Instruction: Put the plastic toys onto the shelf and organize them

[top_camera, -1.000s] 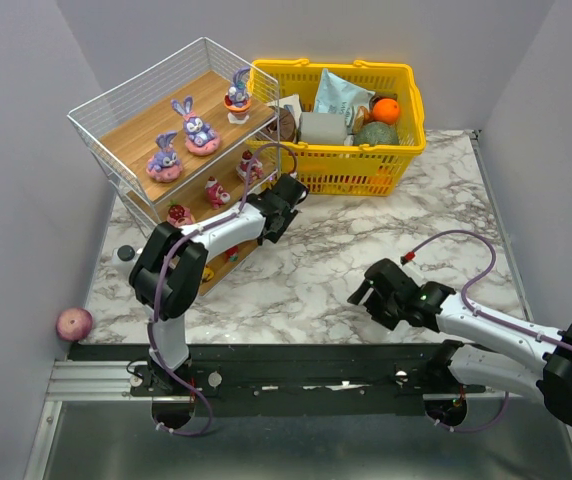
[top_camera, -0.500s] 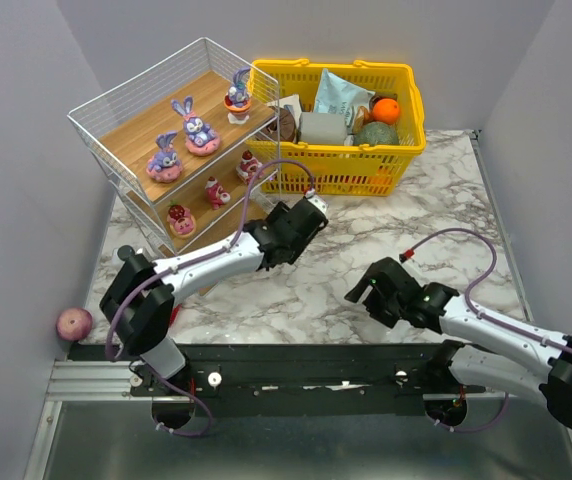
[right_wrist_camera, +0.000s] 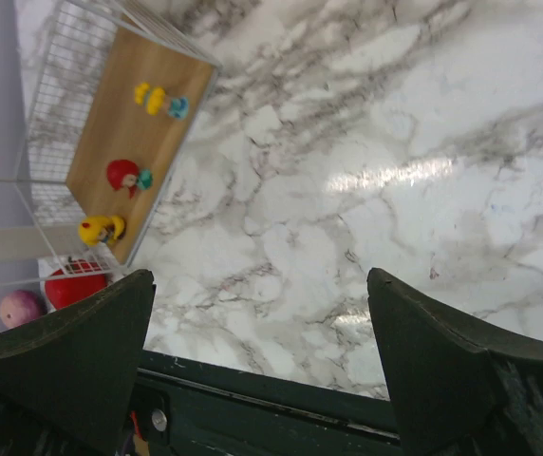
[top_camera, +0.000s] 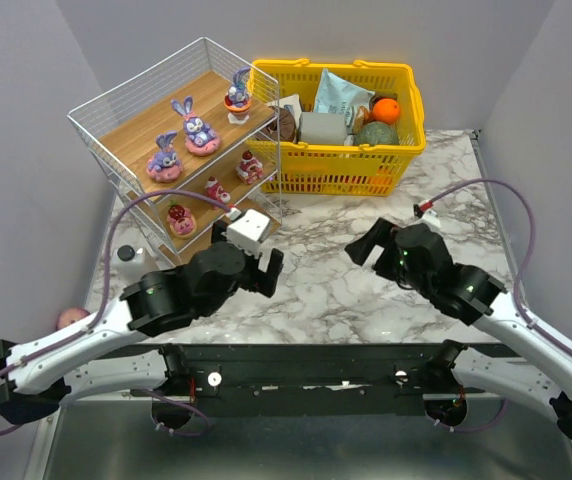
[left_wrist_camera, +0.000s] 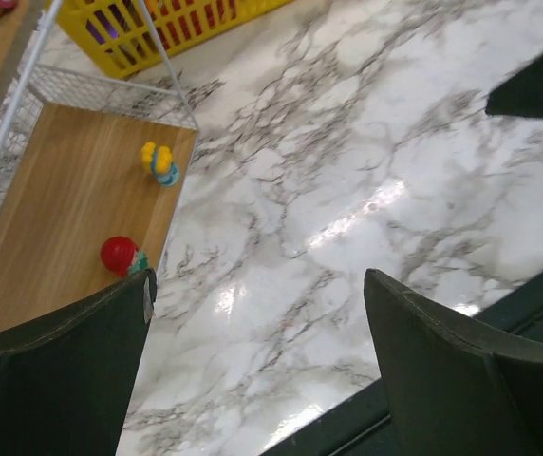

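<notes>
The shelf (top_camera: 136,135) stands at the back left. Three purple bunnies (top_camera: 198,127) sit on its top board and three pink-red figures (top_camera: 216,189) on the middle board. In the left wrist view the bottom board (left_wrist_camera: 72,190) carries a small yellow piece (left_wrist_camera: 160,161) and a red piece (left_wrist_camera: 120,256). The right wrist view shows those plus another yellow piece (right_wrist_camera: 101,229). My left gripper (top_camera: 264,270) hovers over the marble just right of the shelf's front corner, open and empty (left_wrist_camera: 257,370). My right gripper (top_camera: 366,245) is open and empty over the table's middle (right_wrist_camera: 262,361).
A yellow basket (top_camera: 336,172) full of groceries stands behind, touching the shelf's right side. A white bottle (top_camera: 131,262) is at the shelf's near left corner. A red bell pepper (right_wrist_camera: 74,283) sits beside the shelf, and a pink ball (top_camera: 66,318) lies at the left edge.
My left arm drew back from the shelf toward the near side and its jaws opened wide. My right gripper swung up and away from its base, opening a little more.
</notes>
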`<state>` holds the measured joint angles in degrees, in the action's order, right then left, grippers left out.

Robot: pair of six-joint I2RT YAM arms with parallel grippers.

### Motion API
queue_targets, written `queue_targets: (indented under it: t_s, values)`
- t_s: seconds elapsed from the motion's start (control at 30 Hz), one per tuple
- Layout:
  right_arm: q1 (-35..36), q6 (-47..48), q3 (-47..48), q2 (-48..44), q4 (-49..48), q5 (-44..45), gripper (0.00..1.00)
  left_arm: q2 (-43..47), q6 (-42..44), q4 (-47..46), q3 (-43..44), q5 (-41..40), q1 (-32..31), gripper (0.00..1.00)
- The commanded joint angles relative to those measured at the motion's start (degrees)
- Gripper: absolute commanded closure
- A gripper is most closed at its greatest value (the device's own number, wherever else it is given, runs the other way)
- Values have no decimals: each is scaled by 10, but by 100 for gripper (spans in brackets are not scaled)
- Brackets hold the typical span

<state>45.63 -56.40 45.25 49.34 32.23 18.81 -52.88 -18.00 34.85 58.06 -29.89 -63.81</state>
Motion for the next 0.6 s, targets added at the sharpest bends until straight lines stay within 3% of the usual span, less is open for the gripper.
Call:
queue_targets:
  t_s: [0.0,0.27,0.57]
  values:
    - [-3,74,86,-19,78,61,0,79,-48,36,-13,34,-16,1]
    - [-3,118,145,-52,71,28,0,126,-13,78,13,69,-25,1]
    - [-3,142,146,-79,62,44,0,137,9,110,33,55,-25,1]
